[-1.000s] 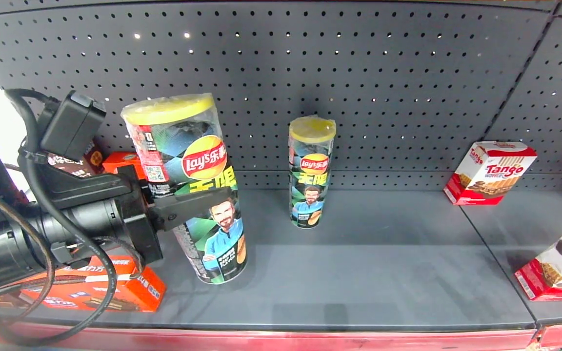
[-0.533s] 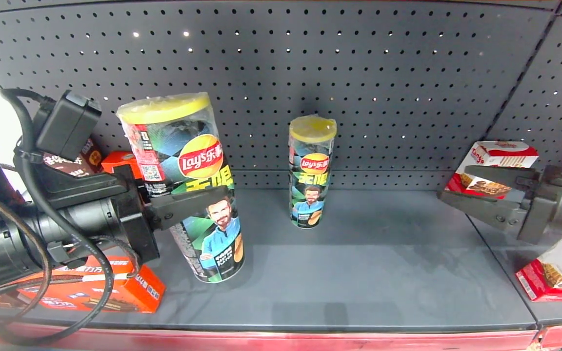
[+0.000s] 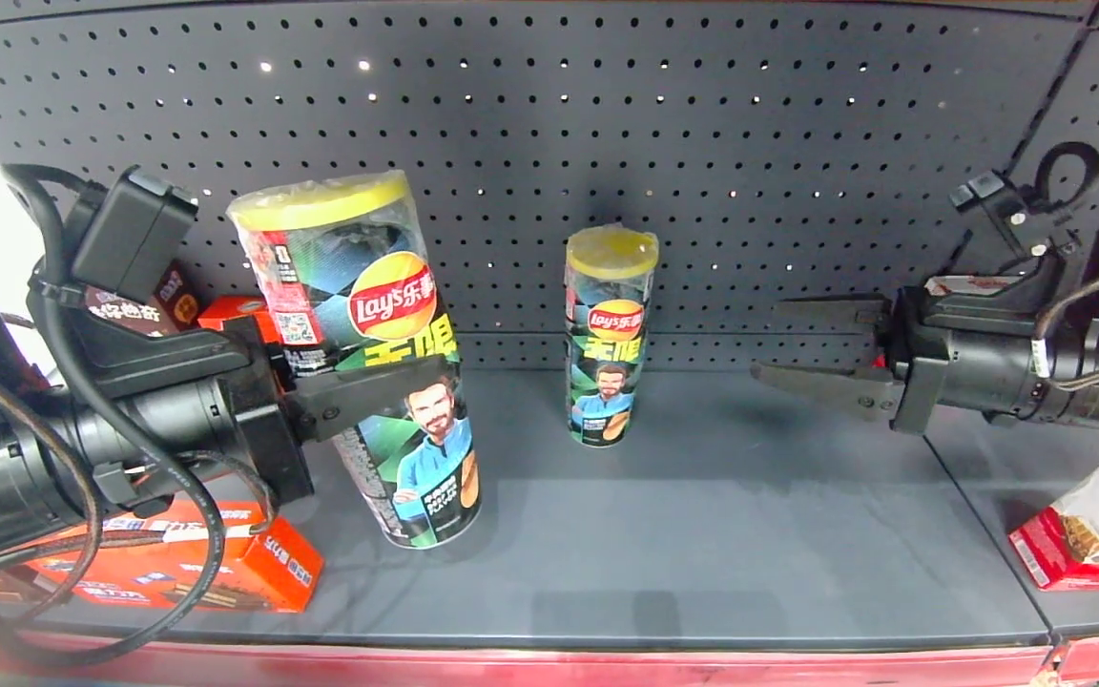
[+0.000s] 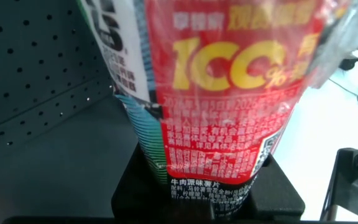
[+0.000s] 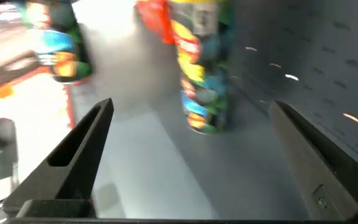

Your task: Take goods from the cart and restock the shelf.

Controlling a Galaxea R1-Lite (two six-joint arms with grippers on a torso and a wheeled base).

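Two yellow-lidded, printed cardboard crisp tubes are at the grey metal shelf [image 3: 702,534]. The standing tube [image 3: 607,343] is your landmark. Left of it, your left gripper [image 3: 387,382] is clamped on the tilted tube [image 3: 359,258], whose red rear label with yellow numerals faces the left wrist view. Right of it, your right gripper [image 3: 767,340] hangs with jaws apart.

Even, bright light, soft shadows on the shelf [image 3: 702,534], white glare at the head view's left edge.
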